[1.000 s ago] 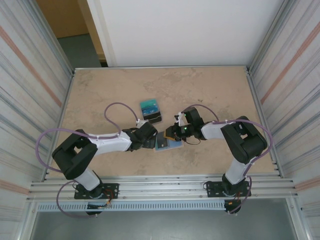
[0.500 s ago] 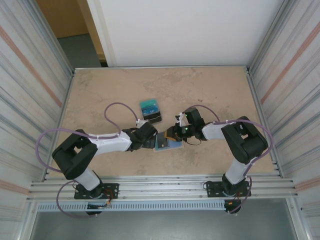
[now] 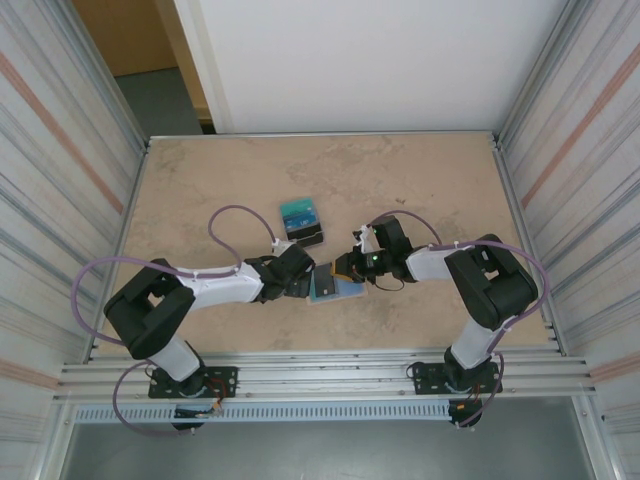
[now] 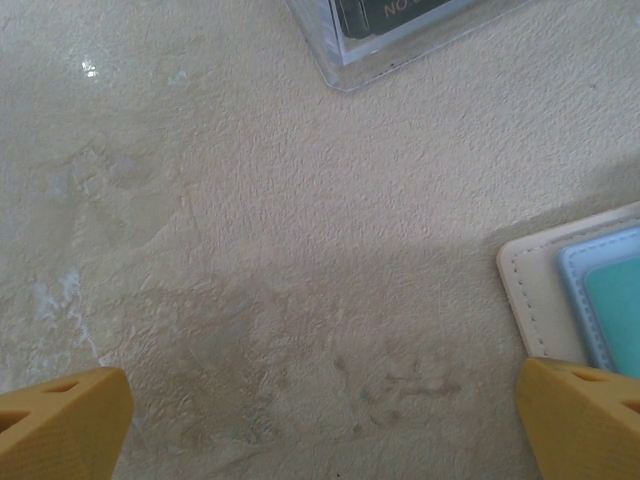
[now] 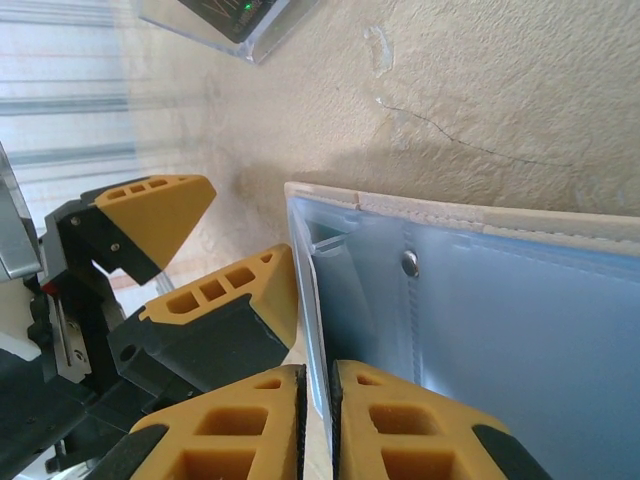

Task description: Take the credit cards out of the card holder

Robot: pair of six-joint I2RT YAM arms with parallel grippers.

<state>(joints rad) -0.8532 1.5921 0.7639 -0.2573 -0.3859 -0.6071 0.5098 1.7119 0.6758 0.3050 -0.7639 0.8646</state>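
One flat, stitched card holder point(image 5: 520, 330), pale blue inside, its thin edge pinched by the right gripper point(image 5: 318, 388); left gripper point(image 4: 320, 425) spread wide

From above, the card holder point(image 3: 345, 293) is partly hidden under the right gripper point(image 3: 340, 268), and what it holds is too small to make out. At the left wrist it runs off the right edge. The clear case point(image 4: 400, 40) is cut by the top edge, its lettering unreadable.
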